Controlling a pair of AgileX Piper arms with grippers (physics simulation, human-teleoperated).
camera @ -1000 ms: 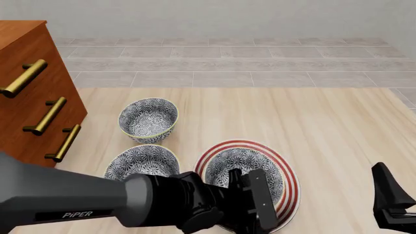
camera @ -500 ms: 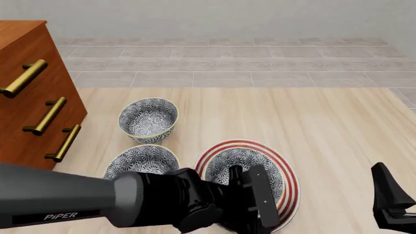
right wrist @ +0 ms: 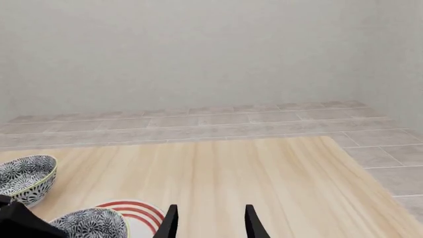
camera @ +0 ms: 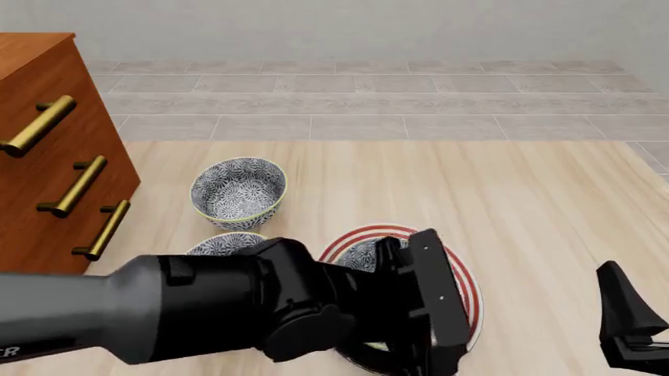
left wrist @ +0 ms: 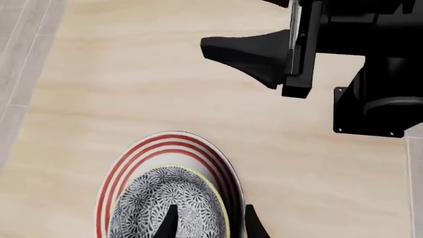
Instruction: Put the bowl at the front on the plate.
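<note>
Front view: left arm hides most of bowl on plate; left tool spread

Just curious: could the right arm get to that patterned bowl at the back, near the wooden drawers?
Probably not easily: the right gripper sits at the far right edge, and the bulky left arm lies between it and the blue-patterned round bowl.

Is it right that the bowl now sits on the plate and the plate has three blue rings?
Not quite: the rings are red, not blue. The left wrist view shows the bowl sitting on the plate, whose rim carries three red rings.
</note>
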